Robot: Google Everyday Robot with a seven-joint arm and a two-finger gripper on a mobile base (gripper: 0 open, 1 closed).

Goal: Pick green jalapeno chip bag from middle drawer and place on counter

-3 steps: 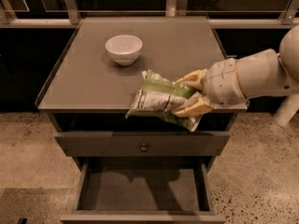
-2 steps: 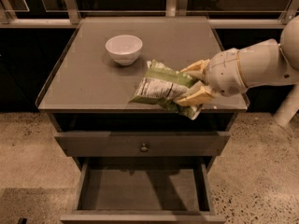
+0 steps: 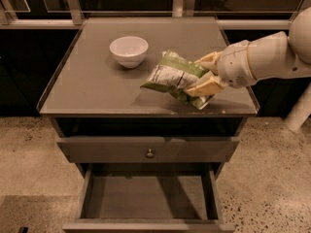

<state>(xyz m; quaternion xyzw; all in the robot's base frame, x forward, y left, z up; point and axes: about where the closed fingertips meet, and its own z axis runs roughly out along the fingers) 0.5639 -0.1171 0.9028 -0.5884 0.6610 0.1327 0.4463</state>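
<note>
1. The green jalapeno chip bag (image 3: pixel 171 75) is held tilted above the right front part of the counter (image 3: pixel 82 86), to the right of the white bowl (image 3: pixel 129 50). Whether its lower corner touches the surface cannot be told with certainty.
2. The gripper (image 3: pixel 194 76) is placed at the bag's right end, and the foil is pinched between its two fingers from above and below.
3. The bag is judged to be light, soft and crinkly, with slippery foil and brittle contents. A hold across a flat end or seam is to be preferred, and hard squeezing is to be avoided.
4. The middle drawer (image 3: pixel 146 198) is seen pulled open below the counter, with its plain grey floor exposed.
5. Counted: one bag, one bowl, one open drawer, one closed drawer front (image 3: pixel 97 149) with one knob (image 3: pixel 149 153), and one gripper.
</note>
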